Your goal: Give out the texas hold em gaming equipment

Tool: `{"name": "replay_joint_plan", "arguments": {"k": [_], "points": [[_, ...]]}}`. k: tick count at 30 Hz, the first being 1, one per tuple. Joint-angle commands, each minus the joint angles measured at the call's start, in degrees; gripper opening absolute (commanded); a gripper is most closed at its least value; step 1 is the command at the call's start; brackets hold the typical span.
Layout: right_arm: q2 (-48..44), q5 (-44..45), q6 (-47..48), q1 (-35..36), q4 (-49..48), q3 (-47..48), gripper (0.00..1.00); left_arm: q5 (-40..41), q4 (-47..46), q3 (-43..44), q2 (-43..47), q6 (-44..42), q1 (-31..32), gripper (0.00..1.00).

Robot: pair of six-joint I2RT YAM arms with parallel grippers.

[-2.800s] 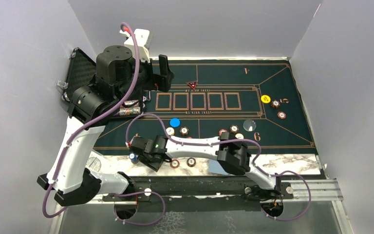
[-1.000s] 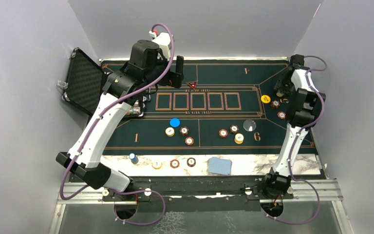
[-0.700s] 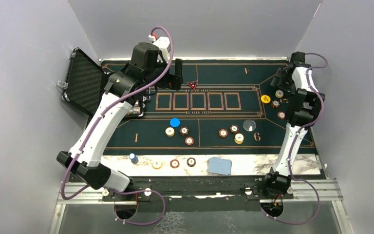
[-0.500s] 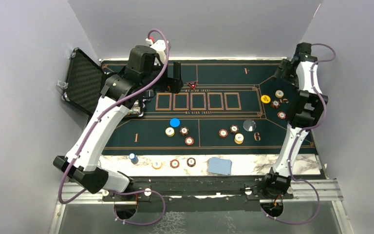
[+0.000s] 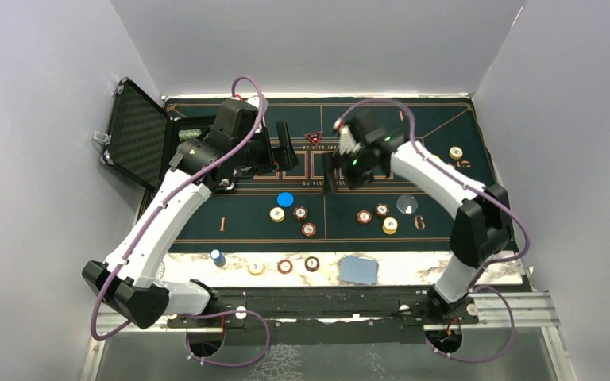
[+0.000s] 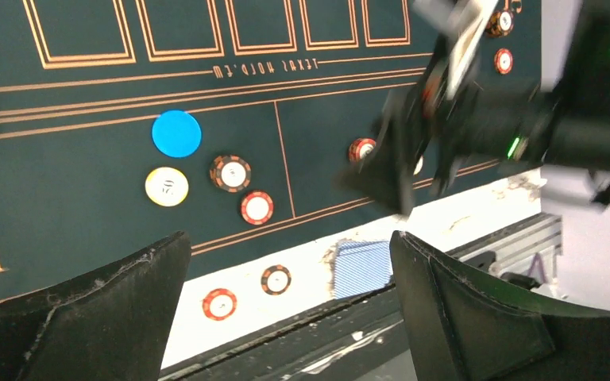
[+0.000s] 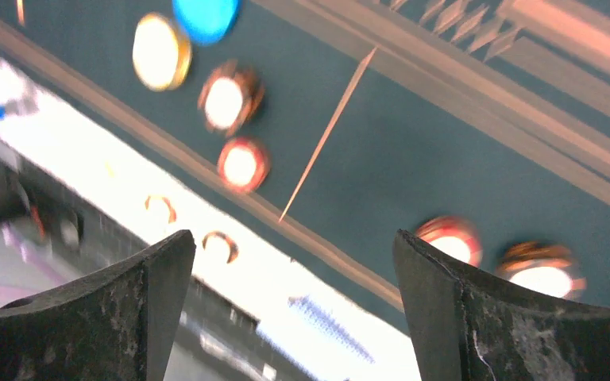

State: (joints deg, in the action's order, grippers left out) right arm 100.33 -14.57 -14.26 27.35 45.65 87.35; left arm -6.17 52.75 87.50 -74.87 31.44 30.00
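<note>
Both grippers are empty rn. L gripper (image 6: 290, 238) has its fingers spread wide w/ nothing btwn them; in the overhead view it hangs over the upper-centre of the mat (image 5: 445, 218). R gripper (image 7: 291, 238) is likewise spread and bare, mid-frame in the overhead, just right of the L one. The R wrist view is smeared, so chip faces there are unreadable.

Where the kit is, overhead view: blue disc (image 5: 285, 199), yellow chip (image 5: 277, 214) and two red-brown chips (image 5: 300, 213) cluster left of centre. A second chip group (image 5: 382, 209) w/ a clear disc (image 5: 407, 203) sits right of centre. One chip (image 5: 456, 153) lies at upper right; the R arm (image 5: 437, 178) covers whatever else may be there. The red triangular marker (image 5: 313, 138) is at top centre. The card deck (image 5: 358, 269) lies back-up on the pale strip (image 5: 445, 266) along the bottom edge of the mat, w/ three loose chips (image 5: 285, 266) to its left.

My read: the clusters sit by the printed seat numbers (image 5: 222, 225), so each seat is getting its share, and the strip looks like a holding spot for stock not dealt out yet. Spread fingers suit a fresh pick, prob. from that strip or the deck, since neither arm has anything to carry. The case (image 5: 139, 131) stands open at upper left, out of the play area.
</note>
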Motion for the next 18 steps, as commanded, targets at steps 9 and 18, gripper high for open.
{"name": "replay_joint_plan", "arguments": {"k": [9, 18], "points": [[-27.1, -4.9, -3.1, 12.8, 8.1, -27.5, 0.99, -1.8, -2.3, -7.5, 6.2, 10.2, -0.4, 0.99], [-26.1, 5.4, -6.9, 12.8, 14.4, -23.3, 1.0, -9.8, -3.3, -9.2, 6.1, 1.6, -0.4, 0.99]]}}
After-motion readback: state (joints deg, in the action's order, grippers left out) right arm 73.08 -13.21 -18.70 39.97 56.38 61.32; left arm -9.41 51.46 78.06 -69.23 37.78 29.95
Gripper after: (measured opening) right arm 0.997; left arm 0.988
